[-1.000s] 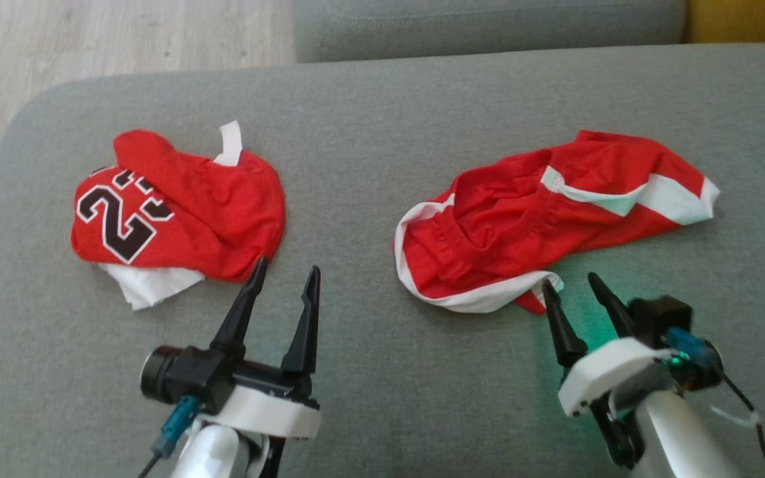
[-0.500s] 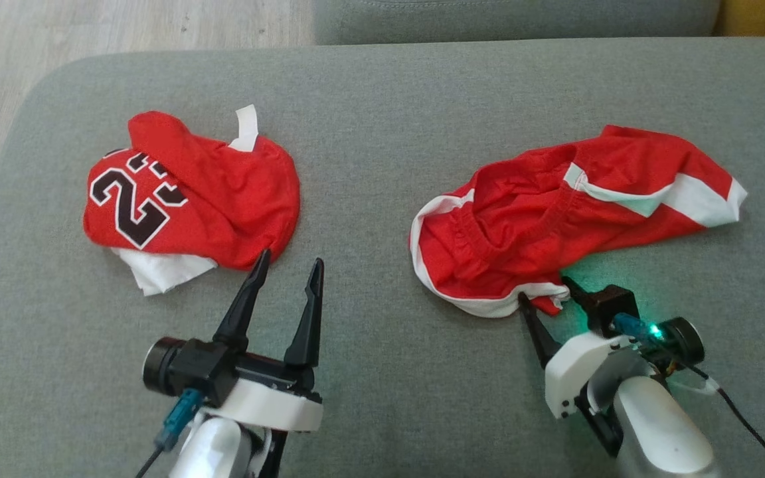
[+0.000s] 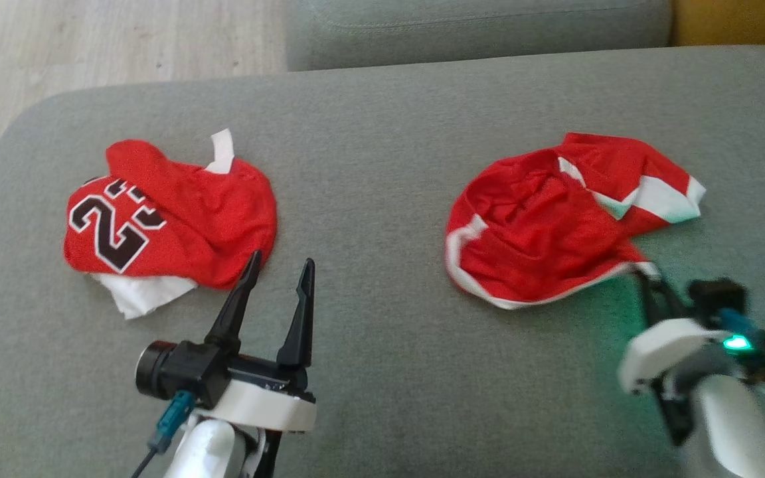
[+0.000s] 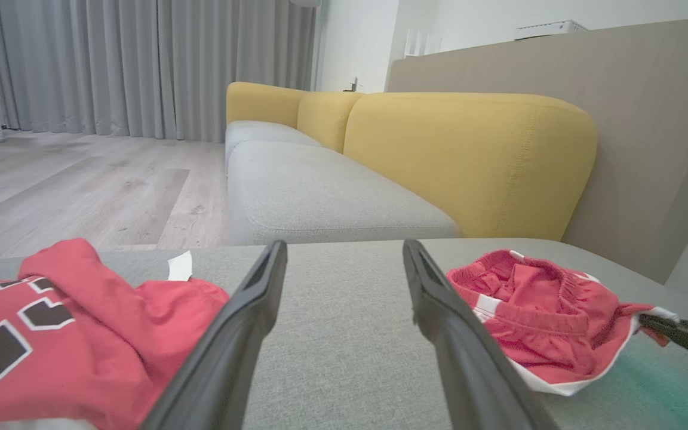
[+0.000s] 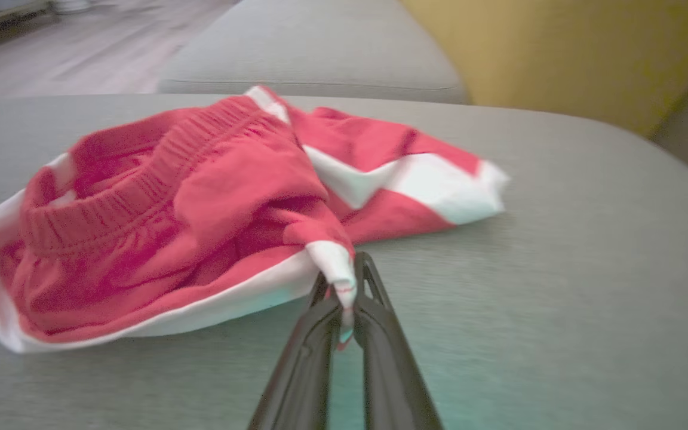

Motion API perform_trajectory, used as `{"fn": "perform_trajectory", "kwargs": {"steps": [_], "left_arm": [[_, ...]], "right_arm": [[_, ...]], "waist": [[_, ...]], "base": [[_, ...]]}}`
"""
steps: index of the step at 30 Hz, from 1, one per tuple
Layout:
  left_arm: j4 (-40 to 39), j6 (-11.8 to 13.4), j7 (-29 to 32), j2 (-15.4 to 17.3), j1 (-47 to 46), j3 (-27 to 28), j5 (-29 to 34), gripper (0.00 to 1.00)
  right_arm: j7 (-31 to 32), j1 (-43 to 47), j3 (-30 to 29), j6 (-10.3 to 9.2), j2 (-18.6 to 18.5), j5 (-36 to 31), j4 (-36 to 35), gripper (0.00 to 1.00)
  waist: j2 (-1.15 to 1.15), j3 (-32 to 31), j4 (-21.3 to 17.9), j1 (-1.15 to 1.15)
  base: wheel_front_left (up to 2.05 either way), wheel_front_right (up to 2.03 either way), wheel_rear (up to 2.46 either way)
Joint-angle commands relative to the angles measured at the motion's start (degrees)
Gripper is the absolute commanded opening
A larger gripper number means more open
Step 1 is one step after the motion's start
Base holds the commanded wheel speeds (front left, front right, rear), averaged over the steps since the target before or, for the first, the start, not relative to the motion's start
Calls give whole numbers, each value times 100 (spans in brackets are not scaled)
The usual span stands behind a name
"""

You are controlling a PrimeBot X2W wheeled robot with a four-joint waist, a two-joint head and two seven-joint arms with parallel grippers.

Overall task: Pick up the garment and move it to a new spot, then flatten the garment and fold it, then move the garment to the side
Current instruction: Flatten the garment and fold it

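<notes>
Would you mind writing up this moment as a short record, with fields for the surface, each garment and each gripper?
Surface: grey cushion, with a yellow backrest behind it
Right garment: red shorts with white trim, crumpled
Left garment: red jersey with black numerals, bunched, white fabric showing at its near edge
Right gripper: shut on a white-trimmed corner of the red shorts
Left gripper: open, holding nothing, by the near edge of the red jersey
Gap: bare cushion lies between the two garments

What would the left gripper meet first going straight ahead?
The left gripper would probably brush the numbered jersey with its left finger; between its fingers lies bare sofa cushion. Depth is unclear.
</notes>
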Motion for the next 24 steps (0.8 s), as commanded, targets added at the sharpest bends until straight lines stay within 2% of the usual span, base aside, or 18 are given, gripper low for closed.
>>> {"fn": "perform_trajectory", "kwargs": {"steps": [1, 4, 5, 7, 8, 9, 10, 15, 20, 24], "left_arm": [[-200, 40, -29, -9, -107, 222, 29, 100], [-218, 27, -29, -9, -73, 224, 36, 100], [-222, 28, -29, -9, -66, 220, 36, 100], [-231, 32, -29, -9, -69, 219, 26, 100], [-232, 30, -29, -9, -73, 211, 19, 100], [-229, 25, -29, -9, -78, 197, 14, 100], [-224, 23, -29, -9, -84, 186, 11, 100], [-215, 22, -29, -9, -105, 169, 7, 100], [-190, 10, -29, -9, -118, 148, 17, 100], [-181, 4, -29, -9, -139, 119, 19, 100]], "right_arm": [[76, 73, -300, -5, -14, -258, -457, 0], [325, 283, -952, -5, -14, -593, -996, 0], [589, 421, -1282, -5, -14, -691, -1267, 0], [904, 541, -1480, -5, -14, -708, -1409, 0], [980, 575, -1559, -5, -14, -723, -1481, 4], [1003, 604, -1606, -5, -14, -770, -1558, 85], [1003, 616, -1621, -5, -14, -735, -1610, 100], [673, 566, -1381, -5, -14, -313, -1818, 100], [144, 545, -643, -5, -14, 494, -1967, 100], [37, 528, -266, -5, -14, 885, -1831, 100]], "waist": [[0, -60, -102, 0], [0, -94, -180, 0], [0, -102, -216, 0], [0, -94, -246, 0], [0, -86, -255, 0], [0, -78, -260, 0], [0, -69, -263, 0], [0, -47, -274, 0], [0, -51, -245, 0], [0, -28, -191, 0]], "base": [[0, 0, 0], [0, 0, 0], [0, 0, 0], [0, 0, 0], [0, 0, 0], [0, 0, 0], [0, 0, 0], [0, 0, 0], [0, 0, 0], [0, 0, 0]]}}
